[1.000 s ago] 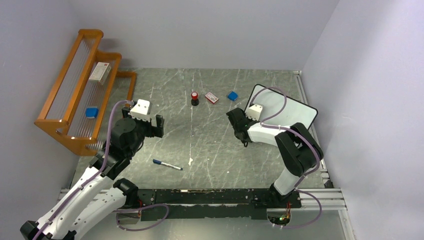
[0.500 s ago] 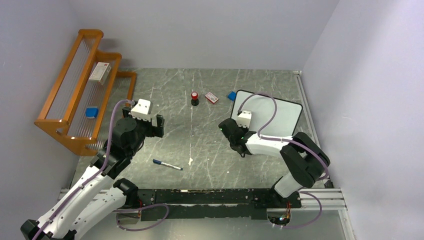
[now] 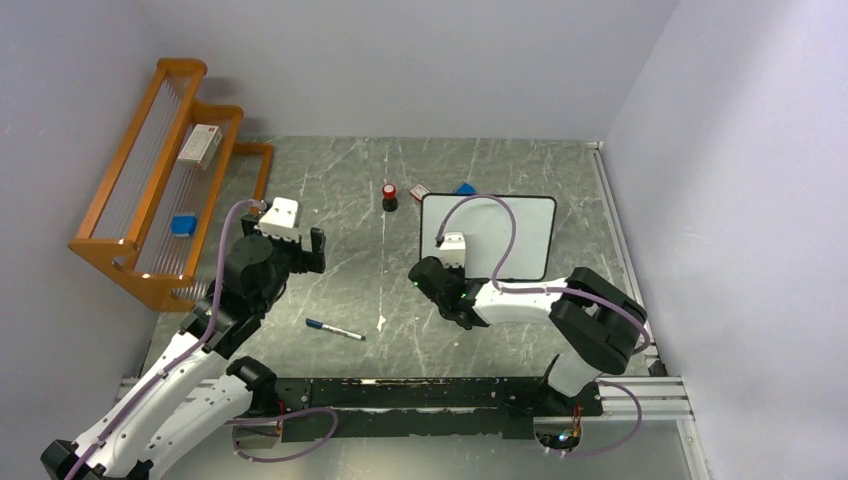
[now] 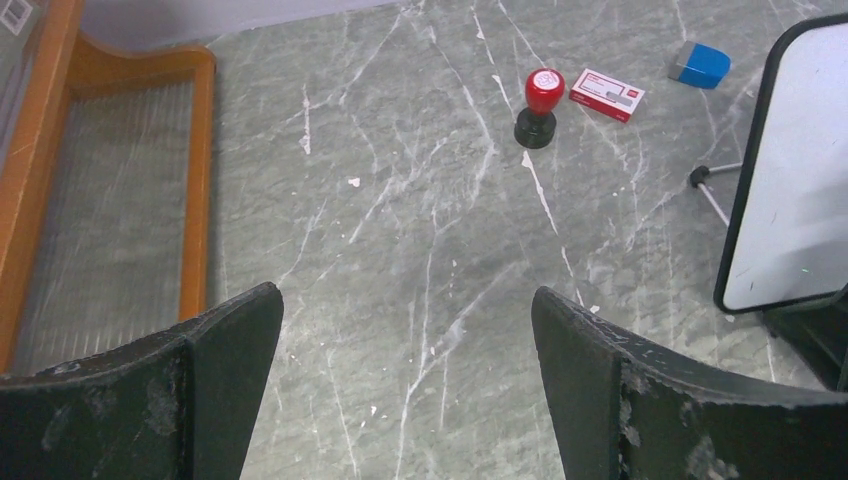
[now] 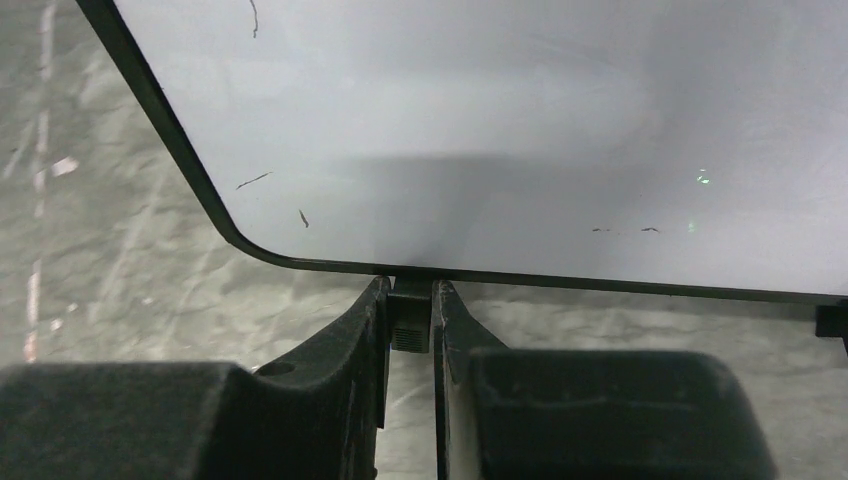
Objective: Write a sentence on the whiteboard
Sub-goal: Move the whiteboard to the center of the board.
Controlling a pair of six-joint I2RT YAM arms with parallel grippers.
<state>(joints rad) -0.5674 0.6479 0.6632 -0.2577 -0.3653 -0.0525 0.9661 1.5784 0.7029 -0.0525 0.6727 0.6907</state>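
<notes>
The whiteboard (image 3: pixel 530 240) (image 4: pixel 800 180) (image 5: pixel 500 120) lies right of the table's centre, its long sides running left to right. Its glossy face carries only a few tiny dark specks; no sentence shows on it. My right gripper (image 3: pixel 436 280) (image 5: pixel 410 300) sits at the board's near left corner, shut on a small black foot (image 5: pixel 410 322) under the frame. A blue-capped marker pen (image 3: pixel 335 329) lies on the table in front of the left arm. My left gripper (image 3: pixel 310 250) (image 4: pixel 405 310) hovers wide open above bare tabletop, holding nothing.
A red stamp (image 3: pixel 389 196) (image 4: pixel 540 105) stands left of the board's far left corner; a red-and-white box (image 3: pixel 418 192) (image 4: pixel 607 95) and a blue eraser (image 3: pixel 465 188) (image 4: pixel 702 65) sit just behind the board. A wooden rack (image 3: pixel 150 180) along the left wall holds a box (image 3: pixel 200 145) and a blue block (image 3: pixel 182 225).
The right arm has dragged the whiteboard left and nearer, turning it from tilted to square with the table. The left arm and the marker pen have stayed put.
</notes>
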